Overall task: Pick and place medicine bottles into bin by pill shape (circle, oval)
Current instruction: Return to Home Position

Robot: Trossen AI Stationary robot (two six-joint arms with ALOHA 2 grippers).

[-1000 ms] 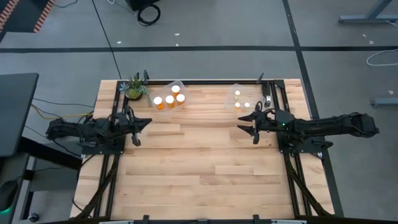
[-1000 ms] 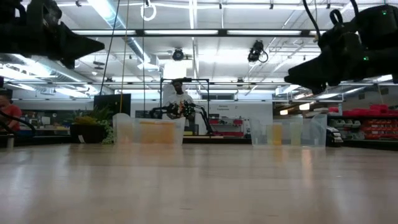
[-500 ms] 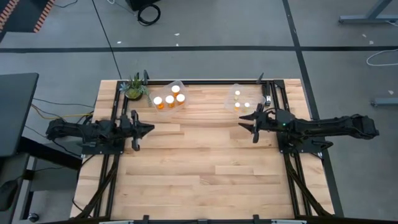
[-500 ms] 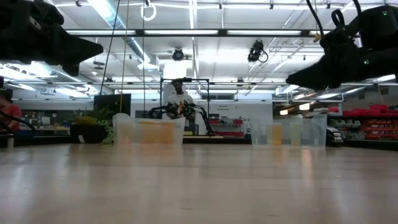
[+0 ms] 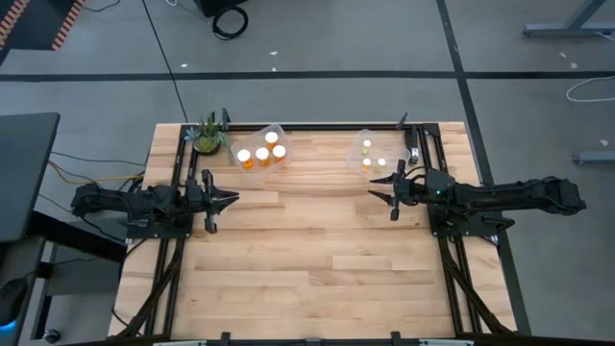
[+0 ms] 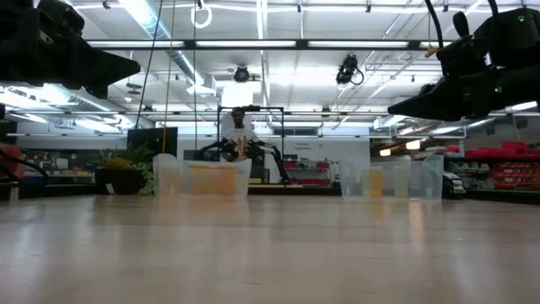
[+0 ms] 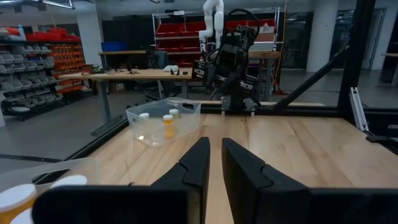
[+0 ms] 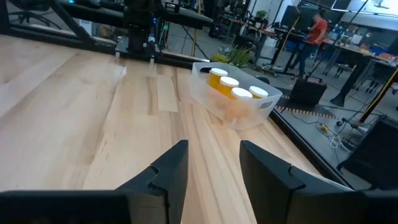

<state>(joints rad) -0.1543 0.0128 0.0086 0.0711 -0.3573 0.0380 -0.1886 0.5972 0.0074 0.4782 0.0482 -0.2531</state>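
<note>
Along the table's [image 5: 307, 269] left edge the left gripper [image 5: 227, 198] hangs empty, fingers nearly pressed together; bottles [image 5: 261, 154] sit in the left bin [image 5: 284, 135] and right bin [image 5: 357, 142] by the far edge, probably light, stiff and slick, best pinched under the cap; near the right edge the right gripper [image 5: 382, 194] is spread and empty.

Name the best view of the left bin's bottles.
Right wrist view: the left bin sits close, bottles distinct. High view shows only caps; low view, an orange mass; left wrist view, a cropped corner.
</note>
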